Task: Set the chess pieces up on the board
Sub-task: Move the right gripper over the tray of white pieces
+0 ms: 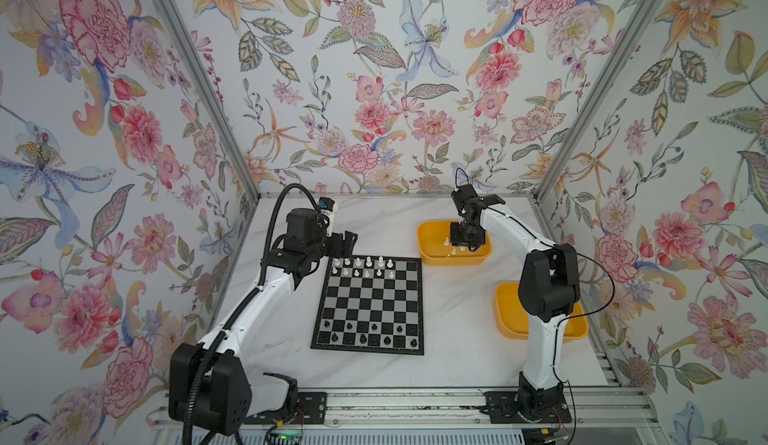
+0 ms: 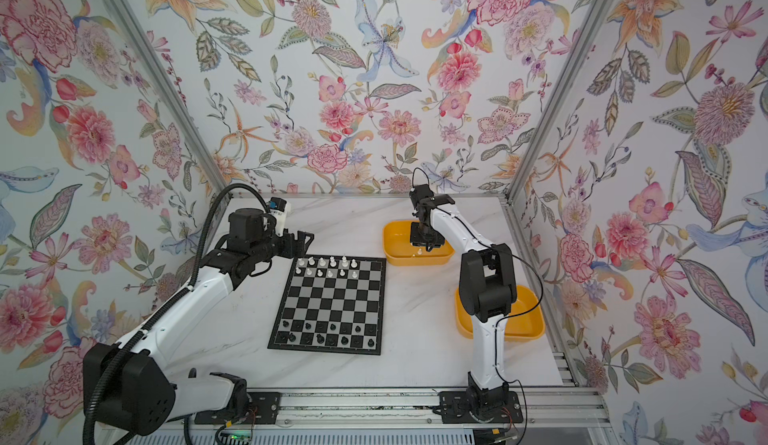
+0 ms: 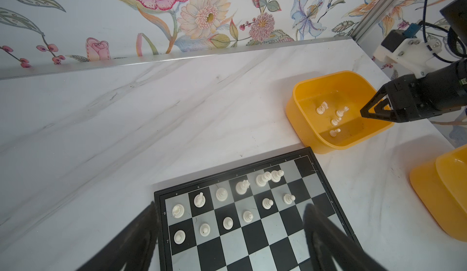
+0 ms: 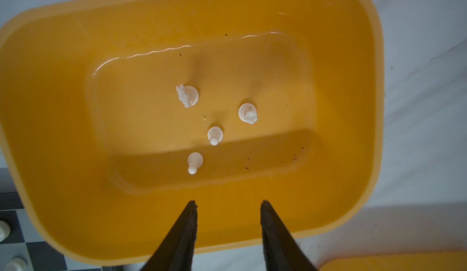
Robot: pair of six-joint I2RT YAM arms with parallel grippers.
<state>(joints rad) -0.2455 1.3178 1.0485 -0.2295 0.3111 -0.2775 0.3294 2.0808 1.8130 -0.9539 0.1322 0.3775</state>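
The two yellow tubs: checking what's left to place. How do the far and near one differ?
The far tub holds four white pieces; the near tub shows none where visible. The right gripper hangs open over the far tub; the right arm hides part of the near tub. Both are yellow, rounded.

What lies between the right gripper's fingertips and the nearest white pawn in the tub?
Only bare yellow plastic. In the right wrist view, the yellow tub's floor and inner wall alone separate the open right gripper from that white pawn.
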